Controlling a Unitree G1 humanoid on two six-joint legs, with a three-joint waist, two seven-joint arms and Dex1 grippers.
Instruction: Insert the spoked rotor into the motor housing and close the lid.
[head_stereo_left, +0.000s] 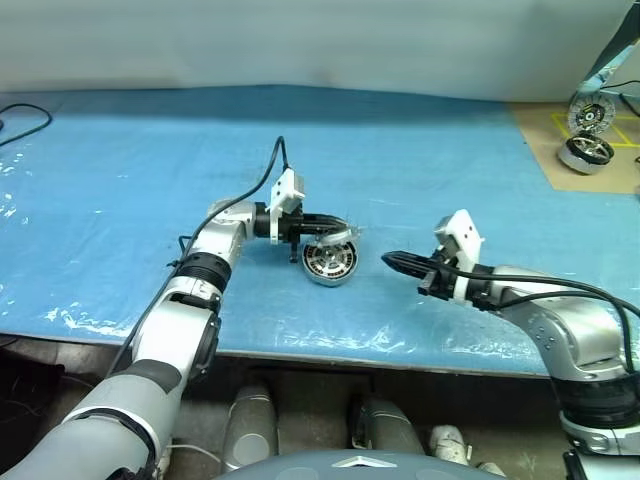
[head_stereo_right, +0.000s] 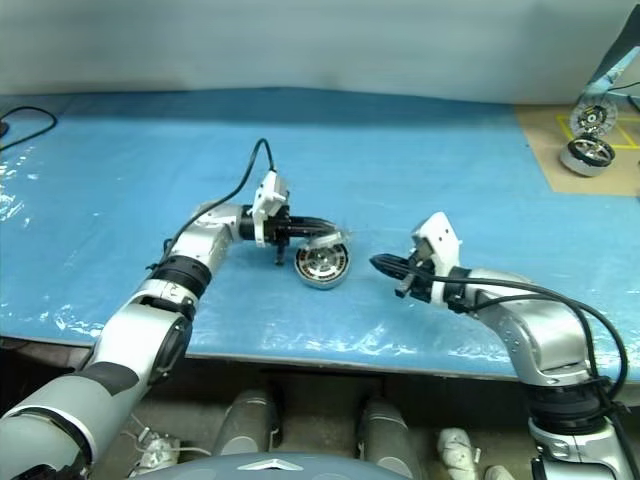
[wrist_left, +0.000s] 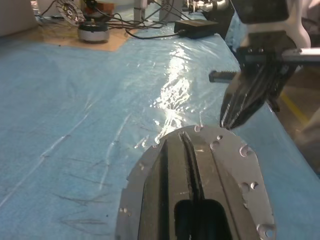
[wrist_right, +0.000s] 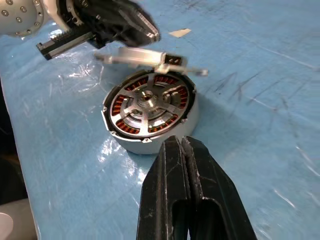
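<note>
Right pincer (head_stereo_left: 392, 260), fingers pressed together and empty, waits just beside the motor housing (wrist_right: 150, 114) on the blue surface (head_stereo_left: 120, 170), spoked rotor (wrist_right: 148, 102) already seated, while left pincer (head_stereo_left: 335, 228), also closed, bears on the half-lowered lid (wrist_right: 150, 59), apparently pushing it shut.

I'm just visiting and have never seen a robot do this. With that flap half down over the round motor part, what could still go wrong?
The lid is only part-way down over the motor housing, pushed by the shut left gripper; it might slip off the fingers and spring up. The spoked rotor sits inside; if it isn't fully seated, the lid could jam. The housing rests loose on the blue sheet, with the right gripper apart from it, so it may slide.
</note>
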